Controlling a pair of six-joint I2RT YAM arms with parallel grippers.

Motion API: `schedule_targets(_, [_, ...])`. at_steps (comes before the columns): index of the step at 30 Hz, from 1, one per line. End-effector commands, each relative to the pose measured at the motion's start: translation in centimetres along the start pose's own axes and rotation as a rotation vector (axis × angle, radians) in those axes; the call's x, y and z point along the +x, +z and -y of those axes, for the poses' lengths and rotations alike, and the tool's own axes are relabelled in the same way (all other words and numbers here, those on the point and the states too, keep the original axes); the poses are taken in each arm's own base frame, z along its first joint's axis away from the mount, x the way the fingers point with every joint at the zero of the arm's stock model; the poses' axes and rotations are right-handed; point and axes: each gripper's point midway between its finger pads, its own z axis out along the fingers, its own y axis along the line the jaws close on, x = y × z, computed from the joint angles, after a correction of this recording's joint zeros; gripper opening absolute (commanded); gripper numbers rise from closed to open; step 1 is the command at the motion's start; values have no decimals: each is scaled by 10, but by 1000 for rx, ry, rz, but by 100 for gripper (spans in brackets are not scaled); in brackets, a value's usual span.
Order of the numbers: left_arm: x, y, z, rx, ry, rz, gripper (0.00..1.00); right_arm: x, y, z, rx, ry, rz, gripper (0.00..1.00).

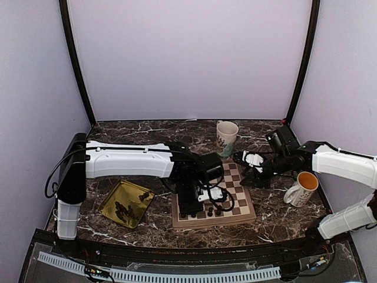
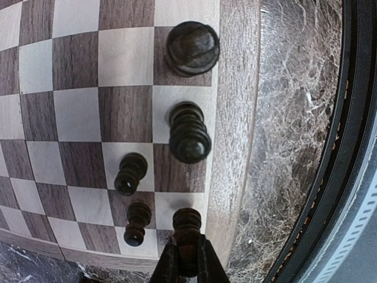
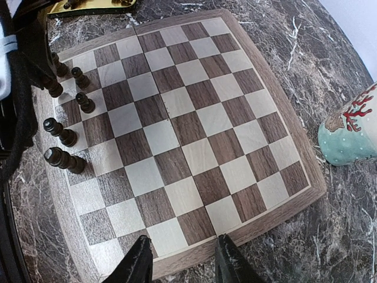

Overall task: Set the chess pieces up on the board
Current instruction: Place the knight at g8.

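barely begun: five chess pieces (image 2: 187,132) stand along near edge of board (image 1: 242,190), mid worktop (image 1: 277,219). left tool (image 2: 187,259) pinching one, likely placing it. more lie in gold tray (image 1: 111,203). right tool (image 3: 182,239) spread, empty, over board rim.

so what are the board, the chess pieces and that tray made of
The chessboard looks like matte wood: grain streaks show in the dark and cream squares and in the rim. The chess pieces are probably turned, dark-stained wood with a slight sheen, though plastic can't be ruled out. The tray is likely metal, gold and mirror-shiny.
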Motion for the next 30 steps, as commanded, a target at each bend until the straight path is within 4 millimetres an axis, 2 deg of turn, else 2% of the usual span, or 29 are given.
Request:
schedule_targets(1, [-1,-7,-5,-34,10,-9,4,-3,-2,2,12,-3,21,37])
schedule_targets(21, [4,7,-3,-18,2,-43,10,1,1,0,-1,-6,10,38])
schedule_targets(30, [-1,-3,-3,-17,-9,-21,23,1,0,-1,-3,-5,11,38])
